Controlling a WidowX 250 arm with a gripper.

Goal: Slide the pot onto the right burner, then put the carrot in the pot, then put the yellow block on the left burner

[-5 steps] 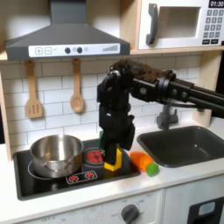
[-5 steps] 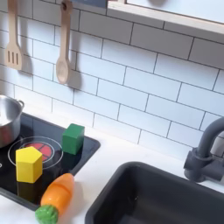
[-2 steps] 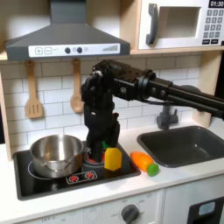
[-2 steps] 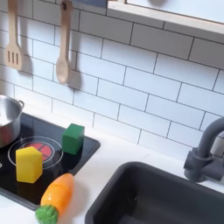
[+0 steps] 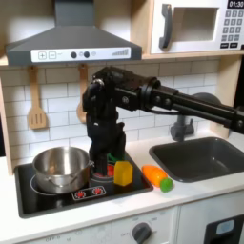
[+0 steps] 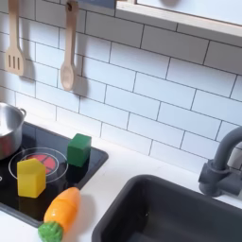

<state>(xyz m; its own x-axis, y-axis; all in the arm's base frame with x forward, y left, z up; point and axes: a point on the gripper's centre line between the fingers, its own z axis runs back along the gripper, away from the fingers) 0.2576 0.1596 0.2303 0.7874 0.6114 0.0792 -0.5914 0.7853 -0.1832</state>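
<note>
While claw (image 5: 102,170) hangs beside pot (image 5: 61,167), finger gap unclear, carrot (image 6: 60,208) on counter

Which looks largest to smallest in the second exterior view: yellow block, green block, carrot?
1. The carrot, longest, though it lies nearest the camera, which may inflate it.
2 and 3. The yellow block and the green block look alike; the green one sits farther back, so I won't rank them.

arm: black, reaches in from the first exterior view's right, elbow bent
gripper (image 5: 102,170): points straight down
jaws: state unclear
</note>
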